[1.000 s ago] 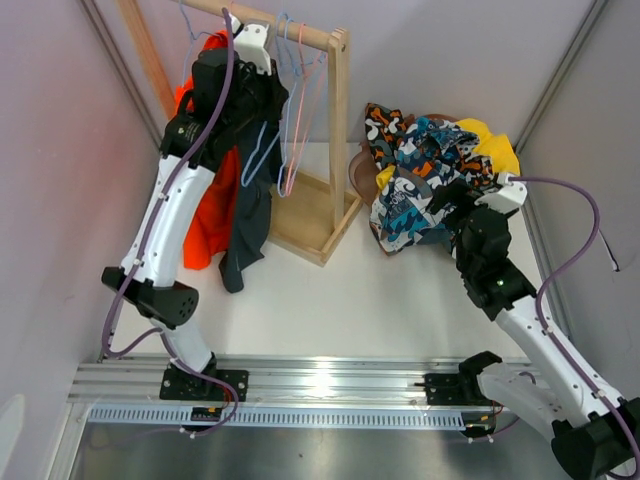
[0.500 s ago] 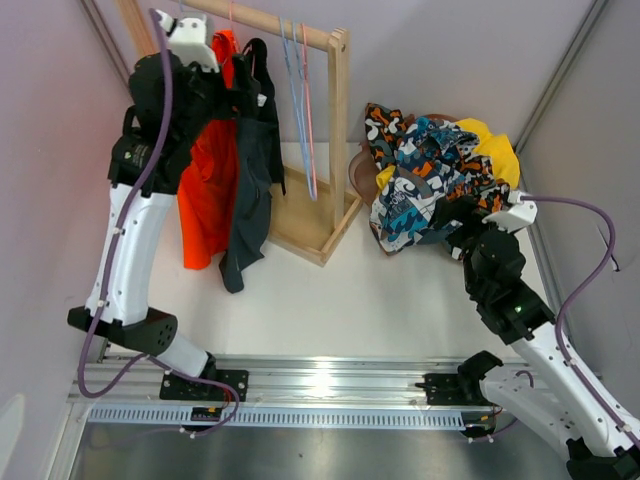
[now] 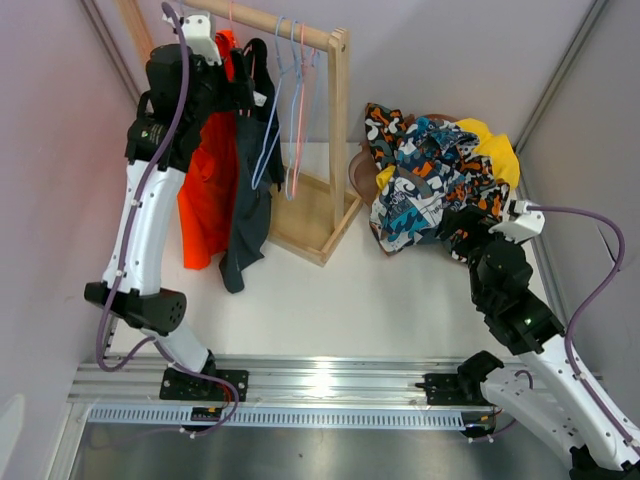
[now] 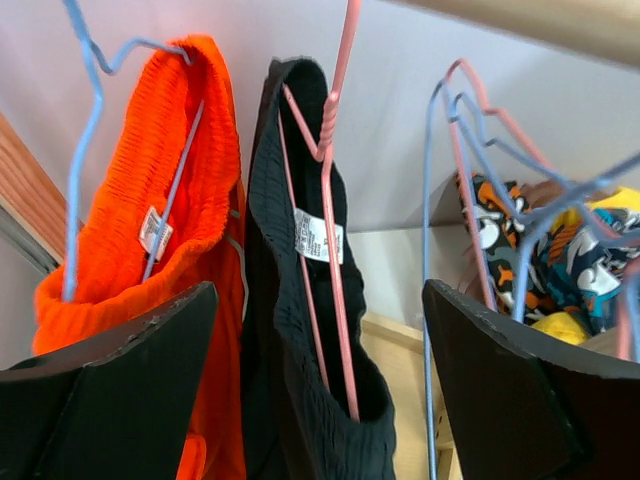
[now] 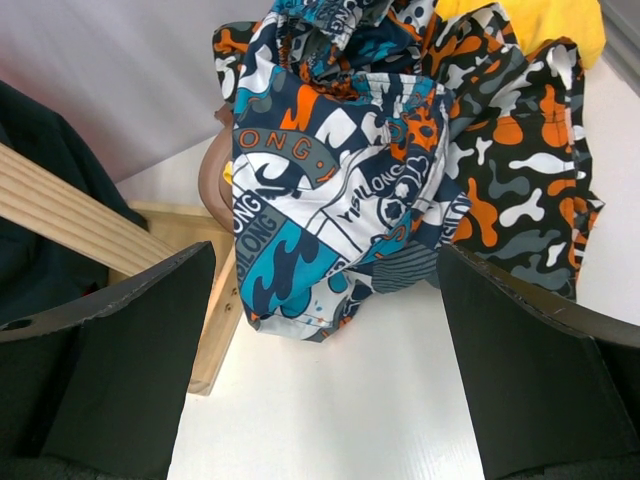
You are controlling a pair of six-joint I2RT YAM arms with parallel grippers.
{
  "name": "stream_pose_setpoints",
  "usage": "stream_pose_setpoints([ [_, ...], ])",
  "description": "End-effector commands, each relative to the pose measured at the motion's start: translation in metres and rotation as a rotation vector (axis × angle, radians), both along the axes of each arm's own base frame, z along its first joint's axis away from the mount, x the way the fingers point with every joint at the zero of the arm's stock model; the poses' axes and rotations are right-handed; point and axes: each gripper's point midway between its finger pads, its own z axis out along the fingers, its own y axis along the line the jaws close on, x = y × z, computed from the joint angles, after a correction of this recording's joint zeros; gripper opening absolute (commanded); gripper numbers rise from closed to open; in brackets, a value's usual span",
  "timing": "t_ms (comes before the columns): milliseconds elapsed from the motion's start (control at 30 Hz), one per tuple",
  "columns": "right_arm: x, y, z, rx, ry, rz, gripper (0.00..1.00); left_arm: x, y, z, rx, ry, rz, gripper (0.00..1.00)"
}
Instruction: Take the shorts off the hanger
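Bright orange shorts (image 3: 203, 200) hang on a blue hanger (image 4: 82, 170) at the left of the wooden rack, and black shorts (image 3: 250, 195) hang beside them on a pink hanger (image 4: 328, 200). My left gripper (image 3: 235, 85) is raised to the hanger tops. In the left wrist view it (image 4: 318, 300) stands open, its fingers either side of the black waistband (image 4: 300, 340) without touching it. Teal-print shorts (image 5: 330, 200), camouflage shorts (image 5: 520, 170) and yellow shorts (image 5: 530, 20) lie heaped at the right. My right gripper (image 3: 458, 228) stands open and empty just in front of the heap.
Several empty blue and pink wire hangers (image 3: 290, 110) dangle from the rack's rod (image 3: 290, 30). The rack's wooden base (image 3: 310, 220) sits between the hanging clothes and the heap. A brown rim (image 5: 212, 170) shows under the heap. Grey walls close in on both sides.
My left gripper has opened and swung from the empty hangers left to the orange and black shorts. The empty hangers are swinging. The right arm has drawn back from the heap.
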Motion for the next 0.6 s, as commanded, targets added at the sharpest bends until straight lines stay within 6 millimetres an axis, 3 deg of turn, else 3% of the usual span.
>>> stream_pose_setpoints([
  [0, -0.004, -0.007, -0.002, -0.019, 0.006, -0.031, 0.99, 0.008, -0.002, 0.015, -0.031, -0.044, -0.014, 0.87],
  [267, -0.003, -0.009, -0.008, -0.027, 0.017, -0.04, 0.99, 0.025, -0.011, -0.003, -0.034, -0.005, -0.035, 0.65],
  [367, -0.004, -0.01, -0.009, -0.027, 0.017, -0.042, 0.99, 0.029, -0.011, -0.006, -0.028, 0.0, -0.037, 0.54],
  [400, -0.004, -0.01, -0.009, -0.028, 0.018, -0.043, 0.99, 0.03, -0.012, -0.007, -0.028, 0.003, -0.037, 0.45],
  [567, -0.007, -0.013, -0.009, -0.021, 0.017, -0.05, 0.99, 0.036, -0.014, -0.011, -0.025, 0.02, -0.051, 0.28],
])
